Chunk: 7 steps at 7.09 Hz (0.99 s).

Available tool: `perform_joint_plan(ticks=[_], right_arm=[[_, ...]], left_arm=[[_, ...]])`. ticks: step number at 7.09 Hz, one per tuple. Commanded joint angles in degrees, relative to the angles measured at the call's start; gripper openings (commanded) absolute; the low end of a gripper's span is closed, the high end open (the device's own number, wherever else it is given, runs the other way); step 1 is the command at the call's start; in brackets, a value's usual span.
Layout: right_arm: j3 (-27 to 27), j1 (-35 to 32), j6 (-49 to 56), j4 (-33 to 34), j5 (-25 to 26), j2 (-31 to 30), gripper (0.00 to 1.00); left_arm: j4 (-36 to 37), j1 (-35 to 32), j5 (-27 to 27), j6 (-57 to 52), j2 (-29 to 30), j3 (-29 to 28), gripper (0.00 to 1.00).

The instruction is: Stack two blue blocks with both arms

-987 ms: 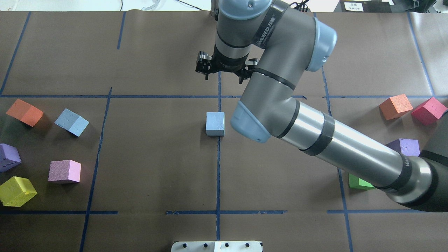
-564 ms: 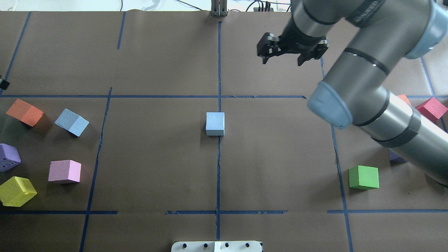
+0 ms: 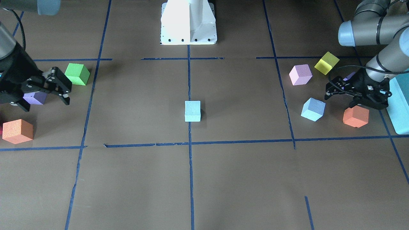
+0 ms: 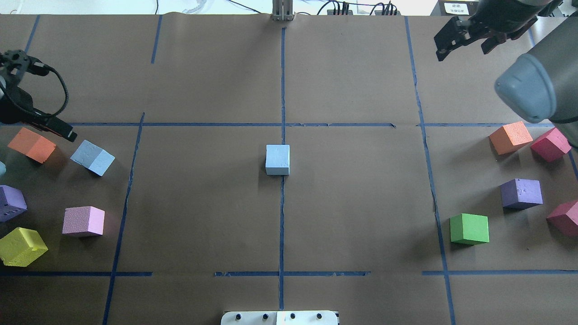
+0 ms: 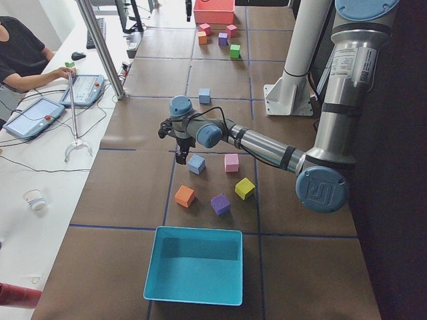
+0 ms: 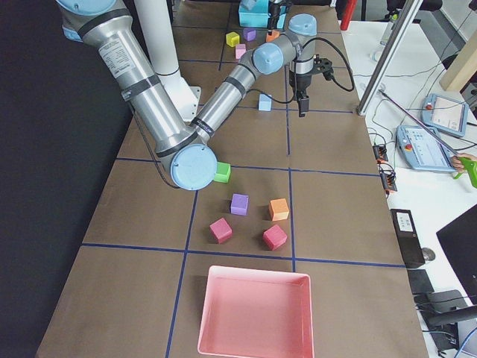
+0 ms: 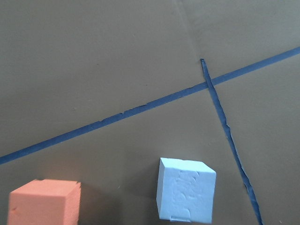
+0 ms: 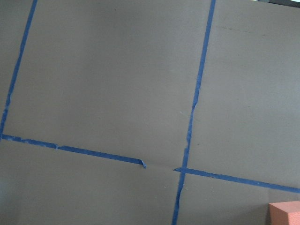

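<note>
One pale blue block point(image 4: 277, 159) sits alone on the centre line of the table; it also shows in the front view point(image 3: 192, 111). The second blue block point(image 4: 92, 157) lies tilted on the left side, next to an orange cube point(image 4: 31, 144), and shows in the left wrist view point(image 7: 186, 196). My left gripper point(image 3: 340, 99) hovers open and empty just beside this block, between it and the orange cube point(image 3: 355, 116). In the overhead view the left gripper point(image 4: 34, 121) sits at the left edge. My right gripper point(image 4: 464, 45) is open and empty, high over the far right of the table.
Purple point(image 4: 11, 203), pink point(image 4: 83, 221) and yellow point(image 4: 21, 246) cubes lie on the left. Orange point(image 4: 510, 137), red point(image 4: 551, 144), purple point(image 4: 521, 193) and green point(image 4: 469, 229) cubes lie on the right. A teal tray point(image 5: 193, 265) and a pink tray point(image 6: 253, 313) stand at the table ends.
My right arm has swung from over the table's middle out to the far right, gripper still open. My left gripper has come into view at the left edge, near the tilted blue block.
</note>
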<state>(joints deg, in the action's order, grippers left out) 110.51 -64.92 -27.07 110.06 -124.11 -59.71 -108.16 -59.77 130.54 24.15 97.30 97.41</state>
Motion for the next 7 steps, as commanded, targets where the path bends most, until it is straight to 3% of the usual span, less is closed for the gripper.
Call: perform_joint_plan(ticks=[1, 7], right_arm=[[1.1, -4.5, 9.4, 1.6, -0.8, -4.1, 0.99], [1.0, -7.6, 13.2, 1.6, -2.2, -6.1, 0.99]], left_arm=[[-6.6, 4.7, -2.7, 4.0, 0.2, -4.8, 1.0], [-6.7, 5.5, -2.5, 4.3, 0.0, -4.0, 1.0]])
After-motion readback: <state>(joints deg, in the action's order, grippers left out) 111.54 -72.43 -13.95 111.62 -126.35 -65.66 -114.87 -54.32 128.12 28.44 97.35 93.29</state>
